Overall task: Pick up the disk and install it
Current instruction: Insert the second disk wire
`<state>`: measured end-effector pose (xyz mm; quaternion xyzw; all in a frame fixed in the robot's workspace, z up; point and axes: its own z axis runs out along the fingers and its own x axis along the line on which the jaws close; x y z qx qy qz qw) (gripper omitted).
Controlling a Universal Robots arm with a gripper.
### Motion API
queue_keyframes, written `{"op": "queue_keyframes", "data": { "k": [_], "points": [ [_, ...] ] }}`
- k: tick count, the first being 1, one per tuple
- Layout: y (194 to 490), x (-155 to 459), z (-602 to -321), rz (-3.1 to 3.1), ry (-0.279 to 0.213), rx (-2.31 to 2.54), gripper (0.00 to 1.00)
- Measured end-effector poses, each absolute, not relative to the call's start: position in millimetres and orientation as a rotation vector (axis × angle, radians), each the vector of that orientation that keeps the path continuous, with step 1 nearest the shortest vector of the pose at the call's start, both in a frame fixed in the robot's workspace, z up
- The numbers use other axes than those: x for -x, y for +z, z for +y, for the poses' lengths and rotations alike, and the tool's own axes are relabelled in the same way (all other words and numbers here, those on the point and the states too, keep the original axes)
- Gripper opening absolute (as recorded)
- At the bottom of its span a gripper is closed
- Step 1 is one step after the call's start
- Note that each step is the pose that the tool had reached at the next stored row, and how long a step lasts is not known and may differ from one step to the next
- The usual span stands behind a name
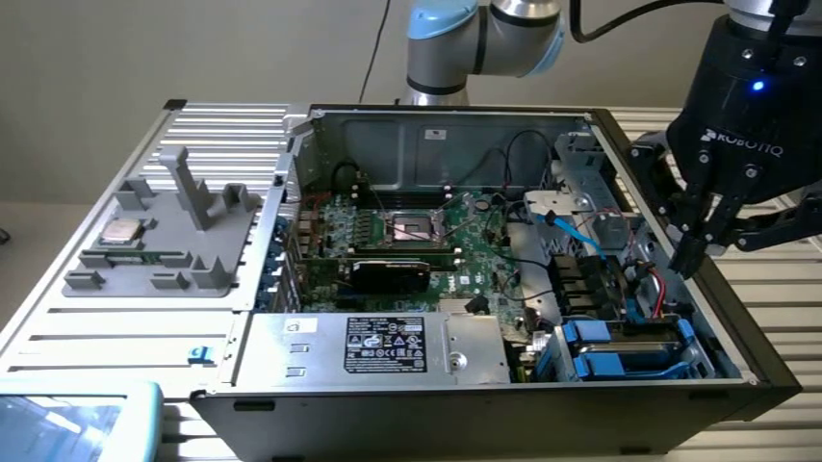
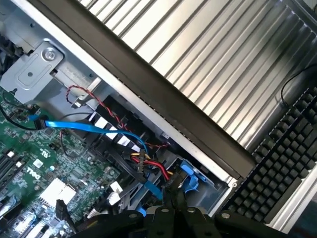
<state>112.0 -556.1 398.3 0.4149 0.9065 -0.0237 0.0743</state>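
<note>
Gripper [image 1: 690, 258], fingers together, hangs above the computer case [image 1: 668, 399].

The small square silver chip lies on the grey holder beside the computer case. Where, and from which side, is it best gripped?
Probably by two opposite edges of the chip, coming from straight above: it lies flat, face up, and the grey holder has upright posts standing beside it.

Ribbed metal tabletop [image 1: 103, 327] carried everything. Stood on it: open computer case [image 1: 514, 385], lying on its side. Lay beside the case, toward the exterior view's left: grey fixture tray [image 1: 161, 260], and a blue clip [image 1: 198, 354]. Rested beyond the case's wall: black keyboard [image 2: 282, 168].
</note>
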Motion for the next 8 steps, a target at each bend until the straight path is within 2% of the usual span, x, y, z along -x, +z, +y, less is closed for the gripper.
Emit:
{"op": "queue_keyframes", "data": {
  "k": [8],
  "points": [
    [398.3, -112.0, -556.1, 2.814, -0.082, -1.148, 0.11]
  ]
}}
